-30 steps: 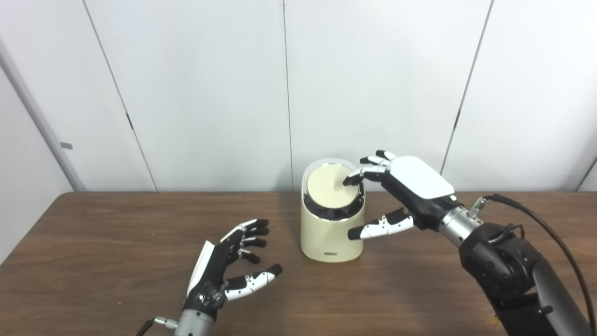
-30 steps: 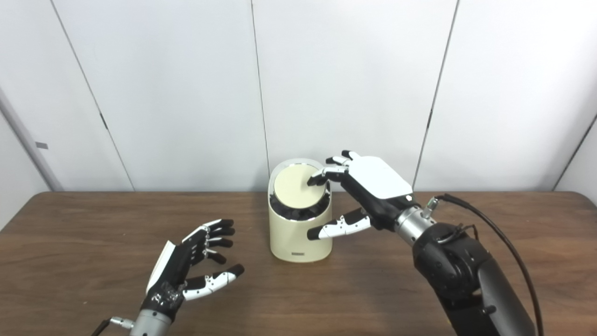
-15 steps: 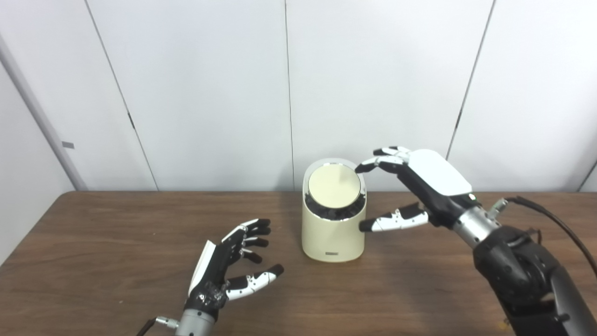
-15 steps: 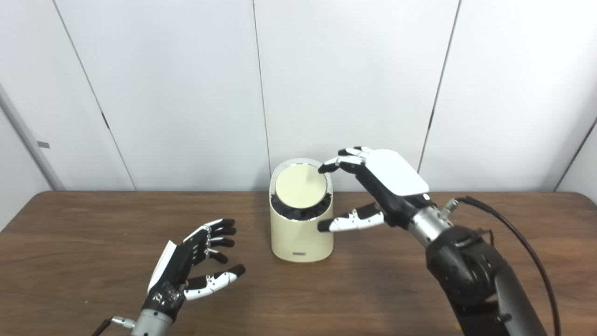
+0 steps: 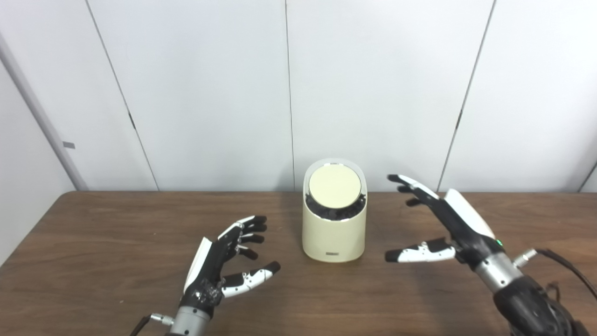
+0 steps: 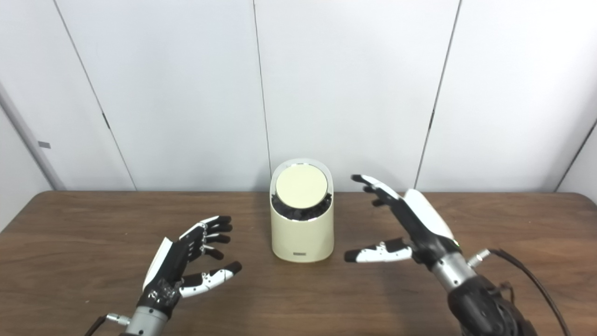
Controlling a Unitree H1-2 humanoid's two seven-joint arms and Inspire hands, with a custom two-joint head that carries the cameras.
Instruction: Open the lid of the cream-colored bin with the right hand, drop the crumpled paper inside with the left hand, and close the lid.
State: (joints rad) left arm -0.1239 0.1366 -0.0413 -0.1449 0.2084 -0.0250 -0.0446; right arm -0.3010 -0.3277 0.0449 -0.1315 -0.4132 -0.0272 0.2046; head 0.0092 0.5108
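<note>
The cream-colored bin (image 5: 333,235) stands upright at the middle of the brown table (image 5: 93,261). Its round lid (image 5: 335,186) lies shut and tilted toward me. My right hand (image 5: 447,228) is open and empty, to the right of the bin and apart from it, fingers spread. My left hand (image 5: 224,261) is open and empty, low over the table to the bin's front left. I see no crumpled paper in either view.
White wall panels (image 5: 373,84) stand right behind the table's far edge. A black cable (image 5: 564,266) runs from my right wrist at the lower right.
My right hand has left the lid and drawn back to the right and down, fingers now spread. The lid stays shut. My left hand has barely moved.
</note>
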